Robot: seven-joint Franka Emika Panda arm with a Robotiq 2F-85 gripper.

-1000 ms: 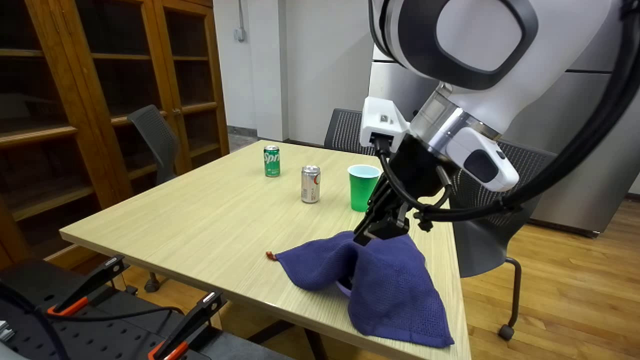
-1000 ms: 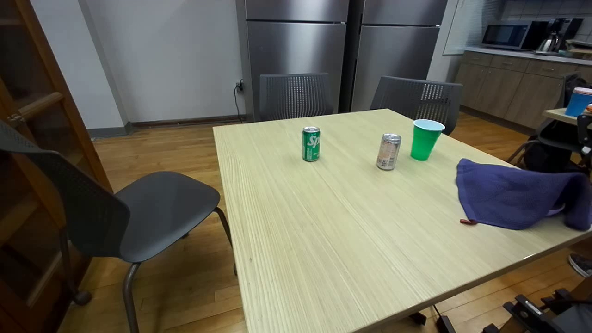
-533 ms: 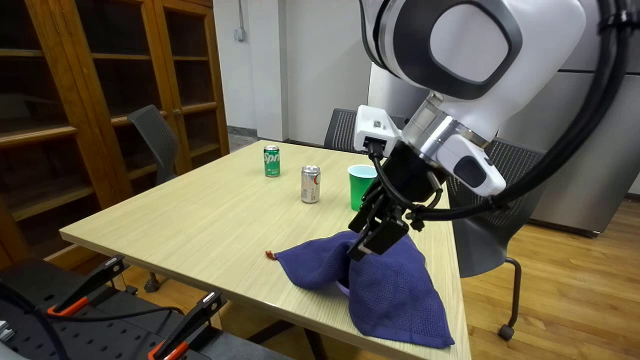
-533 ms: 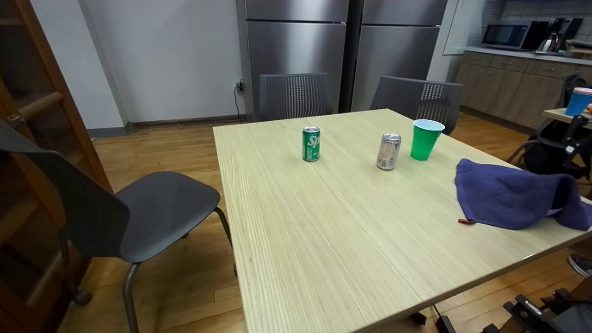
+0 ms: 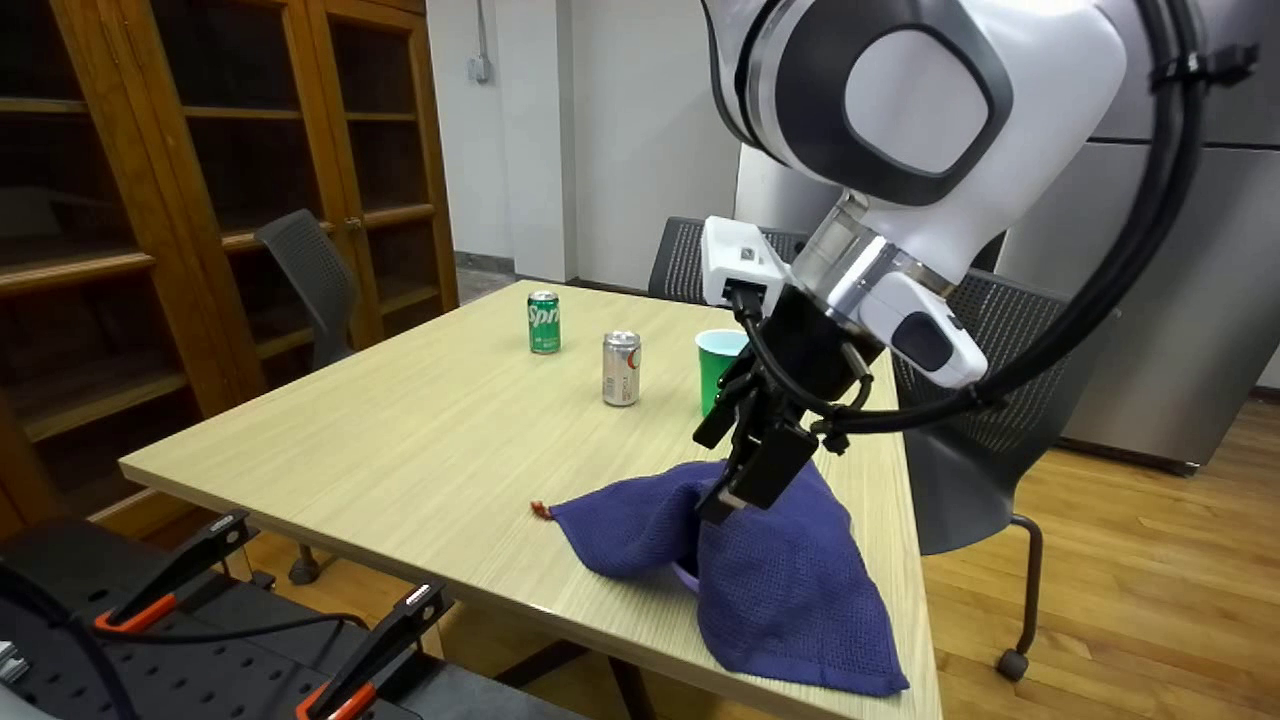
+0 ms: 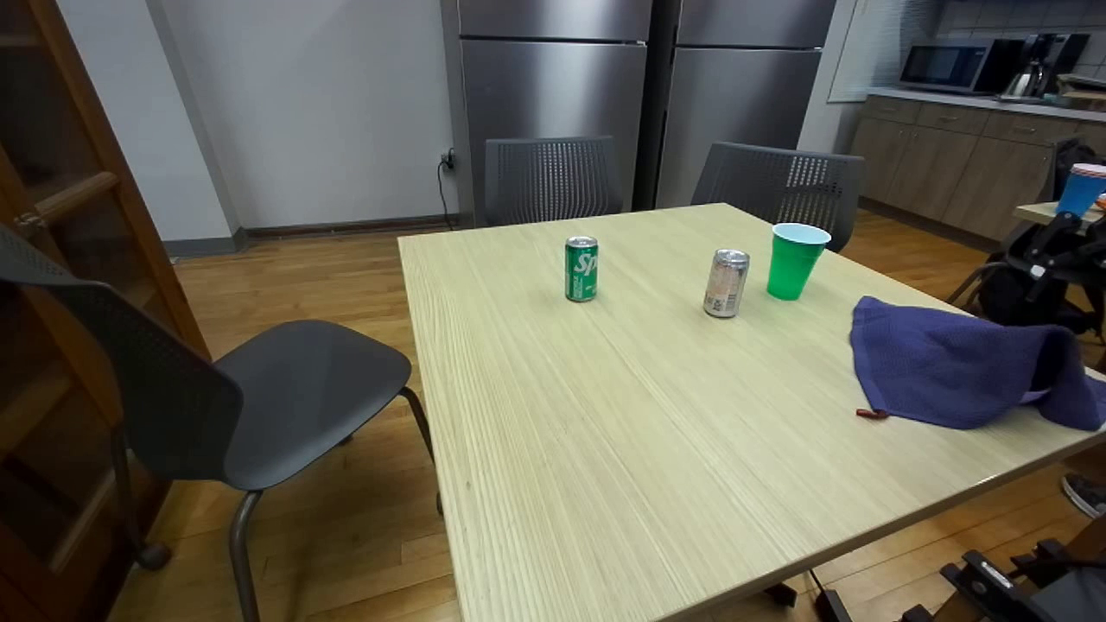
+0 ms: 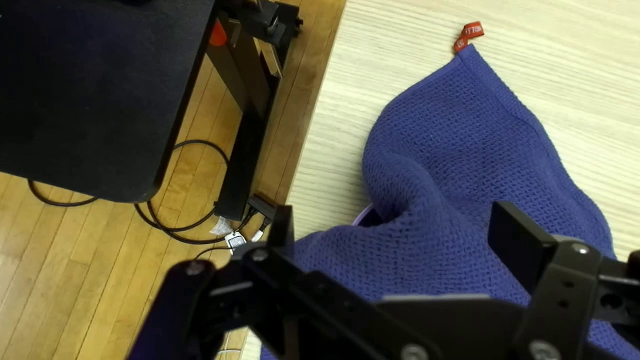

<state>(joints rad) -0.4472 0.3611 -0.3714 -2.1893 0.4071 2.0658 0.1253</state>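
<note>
with our jaws spread over the draped purple-blue woven cloth (image 7: 465,195), lower right in wrist view, we should avoid snagging its folds.

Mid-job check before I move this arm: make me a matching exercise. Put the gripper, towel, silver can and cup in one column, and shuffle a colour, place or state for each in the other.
Column one
1. Gripper
2. Towel
3. Silver can
4. Cup

Column two
A. Blue-purple, with a red loop at one corner
B. Green outside, pale inside
C. Jaws wide apart
D. Standing on the table between the green can and the cup

Right pairs: 1-C, 2-A, 3-D, 4-B
</note>
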